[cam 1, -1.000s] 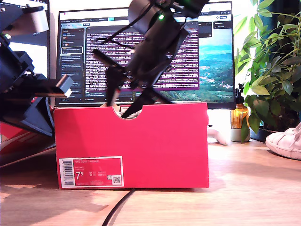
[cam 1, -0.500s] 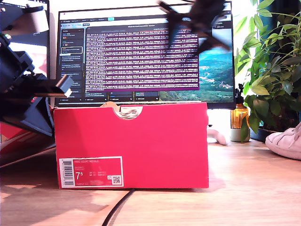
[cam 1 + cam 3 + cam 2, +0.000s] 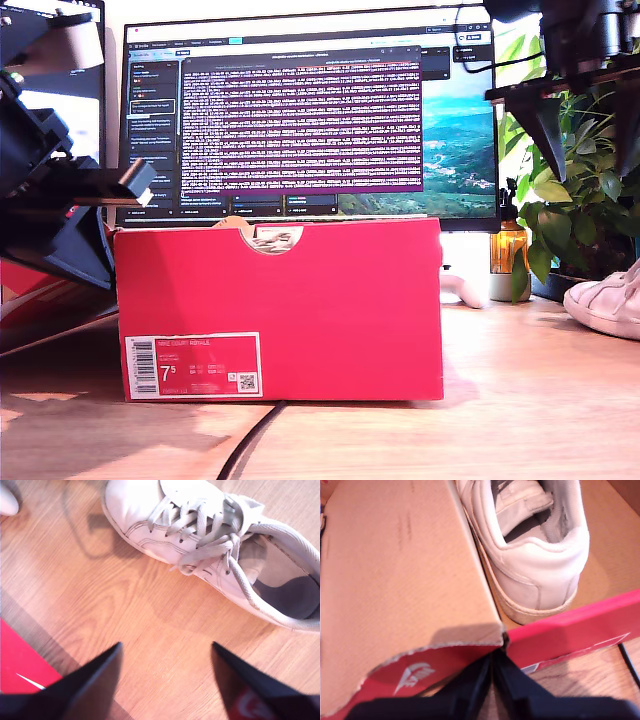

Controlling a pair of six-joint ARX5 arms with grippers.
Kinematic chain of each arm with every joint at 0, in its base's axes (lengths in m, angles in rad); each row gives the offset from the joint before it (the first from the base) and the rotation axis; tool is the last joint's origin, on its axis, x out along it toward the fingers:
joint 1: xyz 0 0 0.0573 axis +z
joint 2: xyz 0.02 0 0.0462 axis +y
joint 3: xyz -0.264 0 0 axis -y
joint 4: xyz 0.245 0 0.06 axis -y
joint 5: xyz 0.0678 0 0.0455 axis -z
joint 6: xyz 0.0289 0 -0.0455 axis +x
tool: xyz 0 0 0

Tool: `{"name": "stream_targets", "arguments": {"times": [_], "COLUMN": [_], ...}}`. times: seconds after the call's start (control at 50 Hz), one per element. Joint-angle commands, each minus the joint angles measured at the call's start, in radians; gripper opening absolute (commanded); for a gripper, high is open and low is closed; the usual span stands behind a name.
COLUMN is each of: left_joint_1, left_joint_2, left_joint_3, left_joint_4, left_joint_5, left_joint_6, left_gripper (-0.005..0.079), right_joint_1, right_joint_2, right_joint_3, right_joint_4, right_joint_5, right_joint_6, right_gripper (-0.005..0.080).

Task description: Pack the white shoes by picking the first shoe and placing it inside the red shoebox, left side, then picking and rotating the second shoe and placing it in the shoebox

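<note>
The red shoebox [image 3: 300, 310] stands in the middle of the wooden table with its lid folded back. One white shoe [image 3: 530, 555] lies inside it, its heel against the front wall, and shows through the notch [image 3: 275, 238]. My first gripper [image 3: 494, 672] is shut, its tips meeting at the corner of the cardboard lid [image 3: 395, 570]; whether it pinches the lid I cannot tell. The other white shoe [image 3: 215, 555] lies on the table at the exterior view's right [image 3: 605, 300]. My second gripper [image 3: 165, 680] hangs open and empty above the table near that shoe, high at the exterior view's right [image 3: 583, 150].
A monitor [image 3: 310, 120] stands behind the box. A leafy plant [image 3: 575, 200] and an amber bottle [image 3: 510, 250] crowd the exterior view's right. A black cable [image 3: 255, 440] runs out from under the box. A small white object [image 3: 465, 288] lies behind the box.
The second gripper rose out of the shoebox and swung to the exterior view's right, now open over the shoe on the table. A white shoe stays in the box.
</note>
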Motion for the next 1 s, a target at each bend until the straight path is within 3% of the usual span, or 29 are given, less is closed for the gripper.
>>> {"name": "stream_targets", "arguments": {"times": [0.0, 0.16, 0.52, 0.98], "left_joint_1": [-0.003, -0.003, -0.003, -0.003], "left_joint_2": [0.005, 0.005, 0.005, 0.005], "left_joint_3": [0.008, 0.008, 0.008, 0.008], "left_joint_4": [0.012, 0.012, 0.012, 0.012], "left_joint_5": [0.001, 0.001, 0.001, 0.001], "left_joint_6": [0.001, 0.001, 0.001, 0.001], "left_gripper": [-0.0019, -0.0019, -0.0019, -0.0019], "right_joint_1": [-0.013, -0.048, -0.183, -0.303], "right_joint_2": [-0.016, -0.040, -0.281, -0.322], "right_joint_3": [-0.009, -0.082, -0.423, -0.564], "right_joint_4": [-0.003, -0.003, -0.003, 0.026], "right_joint_5": [0.000, -0.024, 0.006, -0.015], "right_joint_6": [0.003, 0.018, 0.187, 0.193], "right_gripper": [0.0623, 0.0715, 0.0714, 0.0715]}}
